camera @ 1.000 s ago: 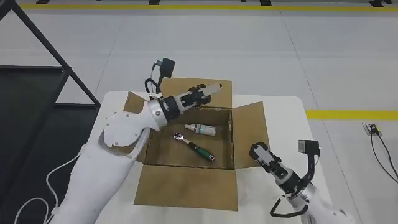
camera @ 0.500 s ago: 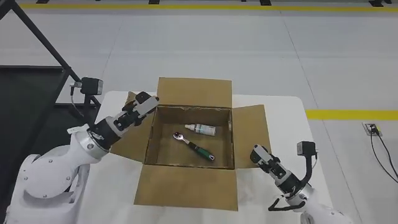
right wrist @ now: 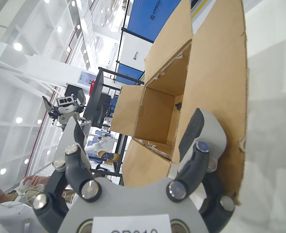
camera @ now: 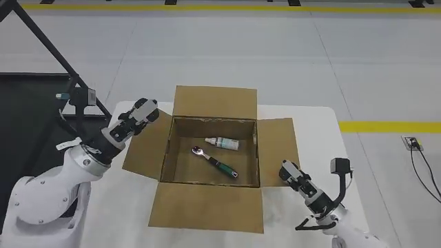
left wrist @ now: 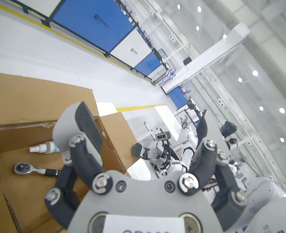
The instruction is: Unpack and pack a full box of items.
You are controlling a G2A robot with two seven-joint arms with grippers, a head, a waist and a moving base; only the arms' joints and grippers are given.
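Presently, your left gripper (left wrist: 144, 117) has its jaws released with nothing between them, and it hangs above the left flap (camera: 141, 148) of the open cardboard box (camera: 215, 102), outside the cavity. Your right gripper (right wrist: 135, 120) is likewise spread and empty, low beside the near corner of the right flap (camera: 275, 145); whether a finger touches the cardboard cannot be told. On the box floor lie two items. The ratchet wrench (camera: 214, 162) is near the middle, with its metal head toward the left wall and its dark, green-banded handle toward the near right. The spray bottle (camera: 224, 142) lies on its side just beyond the wrench, nearer the far wall and apart from it. The box stands on the white table (camera: 310, 124) with all four flaps folded outward. You should expect the wrench to be stiff and heavy for its size, and its polished head to be slippery. Close on the handle near mid-length, across its width, so that it does not swing. The bottle is probably light, rigid plastic and likely to roll, so grip it across the body rather than at the narrow nozzle end. The walls are deep, so a steep, near-vertical descent seems advisable to spare the cardboard edges.
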